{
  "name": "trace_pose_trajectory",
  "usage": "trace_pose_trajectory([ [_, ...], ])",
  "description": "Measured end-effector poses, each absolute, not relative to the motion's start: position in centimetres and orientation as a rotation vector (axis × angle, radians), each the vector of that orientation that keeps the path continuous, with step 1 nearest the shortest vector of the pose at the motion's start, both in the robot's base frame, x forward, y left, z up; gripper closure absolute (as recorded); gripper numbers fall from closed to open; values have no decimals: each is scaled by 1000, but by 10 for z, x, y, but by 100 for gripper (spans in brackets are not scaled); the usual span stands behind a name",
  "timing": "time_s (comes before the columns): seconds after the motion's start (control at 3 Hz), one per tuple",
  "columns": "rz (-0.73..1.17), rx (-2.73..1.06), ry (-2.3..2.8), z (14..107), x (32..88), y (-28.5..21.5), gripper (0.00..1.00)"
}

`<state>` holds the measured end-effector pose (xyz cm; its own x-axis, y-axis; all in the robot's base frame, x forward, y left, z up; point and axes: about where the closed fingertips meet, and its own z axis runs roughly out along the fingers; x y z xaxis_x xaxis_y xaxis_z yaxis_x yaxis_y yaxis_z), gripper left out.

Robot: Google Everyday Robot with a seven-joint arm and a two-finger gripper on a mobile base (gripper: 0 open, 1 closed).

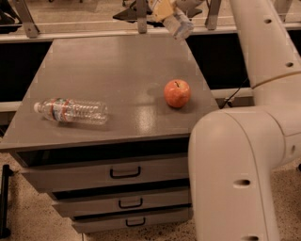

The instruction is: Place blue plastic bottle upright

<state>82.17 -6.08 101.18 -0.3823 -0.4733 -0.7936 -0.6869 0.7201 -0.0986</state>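
My gripper [163, 8] is at the top edge of the camera view, above the far edge of the grey table [108, 61]. Its tan fingers are shut on the blue plastic bottle [179, 25], a small clear bottle that hangs tilted down to the right, in the air over the table's far right corner. Its cap and label are mostly hidden. My arm [244, 155] fills the right side of the view.
A longer ribbed clear bottle [71, 111] with a red-and-blue label lies on its side at the table's front left. A red apple [177, 93] sits at the right. Drawers [124, 173] are below the tabletop. A rail [94, 33] runs behind the table.
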Motion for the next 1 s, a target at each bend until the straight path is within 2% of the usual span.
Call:
trace_pose_trajectory([
  [0.67,455,-744,1888,1025,824,-112,100],
  [1.0,466,-733,1872,1026,827,-108,100],
])
